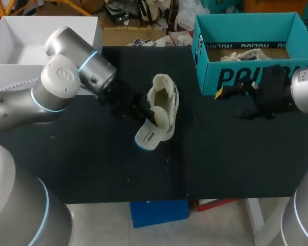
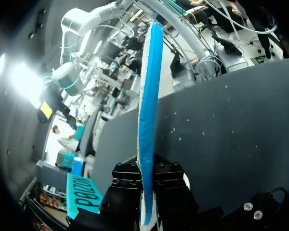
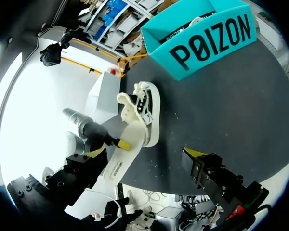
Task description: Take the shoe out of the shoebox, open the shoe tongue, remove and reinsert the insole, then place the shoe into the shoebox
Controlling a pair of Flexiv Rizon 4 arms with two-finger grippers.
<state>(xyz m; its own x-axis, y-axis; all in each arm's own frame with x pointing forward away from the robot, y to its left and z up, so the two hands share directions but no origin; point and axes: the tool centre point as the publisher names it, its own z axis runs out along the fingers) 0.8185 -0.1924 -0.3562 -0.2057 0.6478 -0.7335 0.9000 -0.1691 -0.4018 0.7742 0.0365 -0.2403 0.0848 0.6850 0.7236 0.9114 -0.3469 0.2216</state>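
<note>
L gripper [image 1: 148, 117]: clamped on the insole, one finger on each flat side. Tips are hidden by the insole in the L wrist view.
Insole [image 2: 146, 115]: white top, blue underside. Seen edge-on, rising straight out from betw. the L fingers. Printed end hangs past the gripper toward the table's near edge, other end up against the shoe. Can't tell if that end is inside the shoe.
Shoe [image 1: 167, 95]: cream sneaker w/ white laces. Stands on its sole on the table just ahead of the L gripper, opening facing up.
R gripper [image 3: 144, 153]: fingers wide apart, nothing betw. them. Held above the table, w/ shoe and insole well to the left of it.
Shoebox [image 1: 210, 72]: teal, open, no lid, large dark print on its front wall. Front wall is just beside the R gripper and well apart from the L gripper. Something pale lies inside, can't tell what.
Table [image 1: 92, 164]: black matte surface under both grippers, dotted w/ small pale specks, most of them around the shoe.
</note>
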